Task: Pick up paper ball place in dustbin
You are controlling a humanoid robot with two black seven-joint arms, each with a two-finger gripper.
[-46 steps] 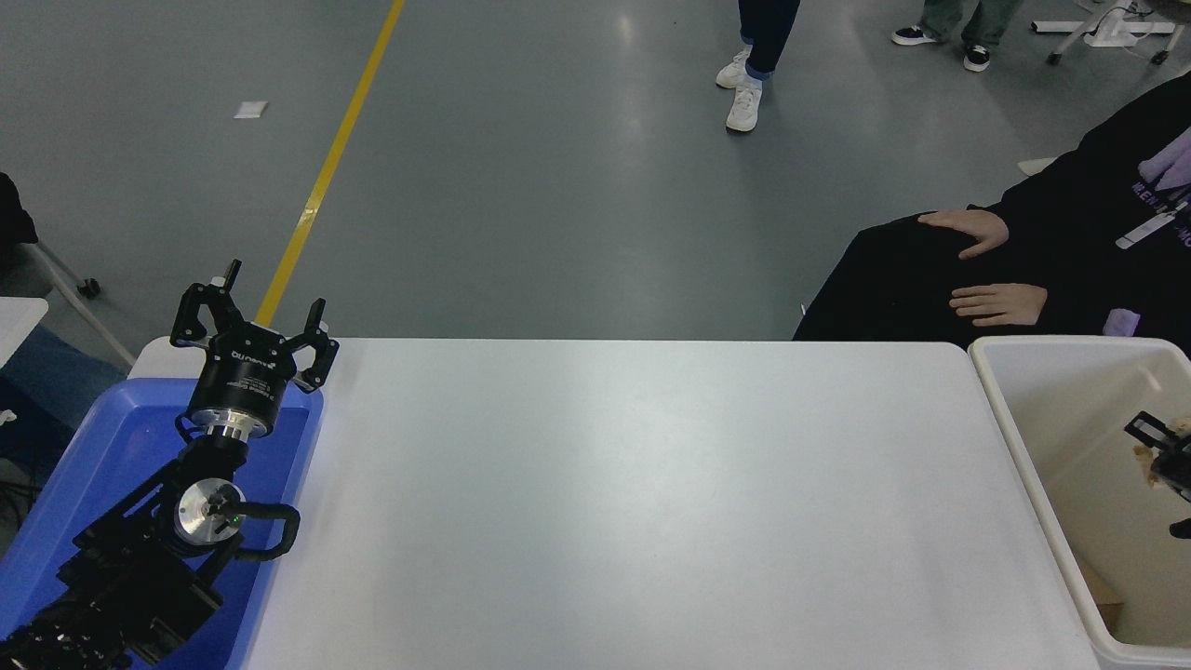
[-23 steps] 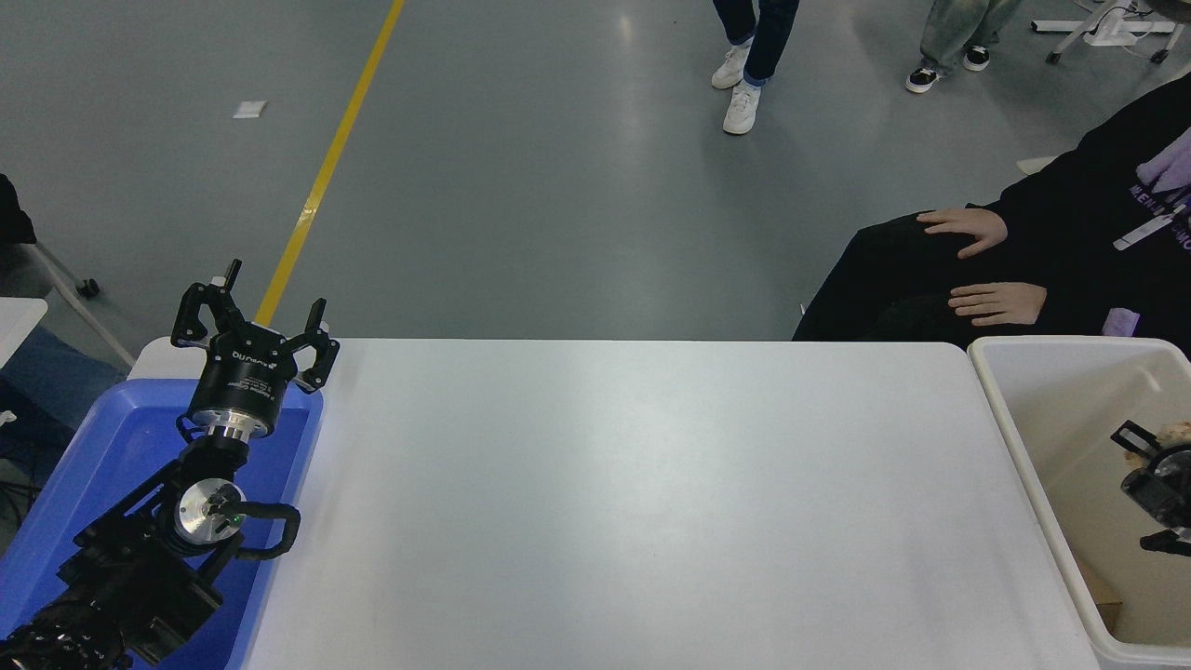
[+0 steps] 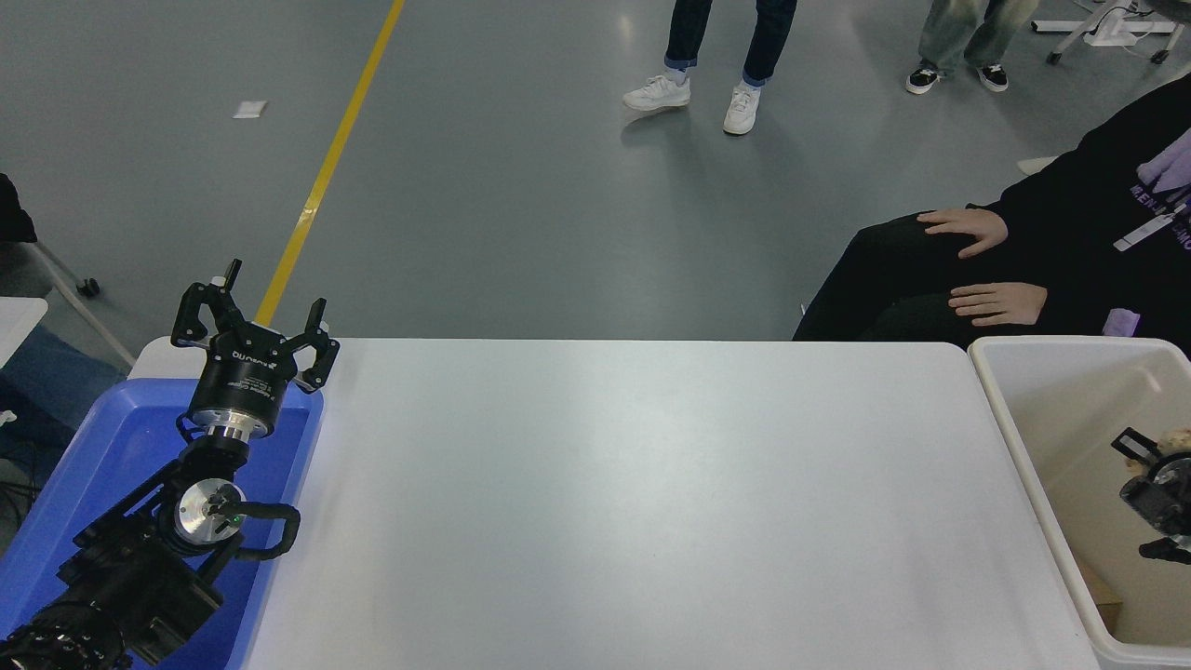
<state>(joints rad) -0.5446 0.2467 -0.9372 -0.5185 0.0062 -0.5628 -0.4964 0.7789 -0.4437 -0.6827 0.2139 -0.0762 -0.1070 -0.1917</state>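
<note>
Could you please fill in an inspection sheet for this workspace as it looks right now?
Surface: white table, bare in the middle.
Job's things: dustbin at the table's right end; paper ball barely visible inside it at the right claw.
Clutter: blue tray at the left end.
Claws: left claw open, parked over the tray; right claw inside the dustbin, state unclear.
Cables: black loop on the left arm.
Surroundings: seated person at far right; others standing beyond.

White table [image 3: 633, 502], blue tray [image 3: 84, 465], cream dustbin [image 3: 1033, 437], yellow floor line [image 3: 326, 167]
</note>
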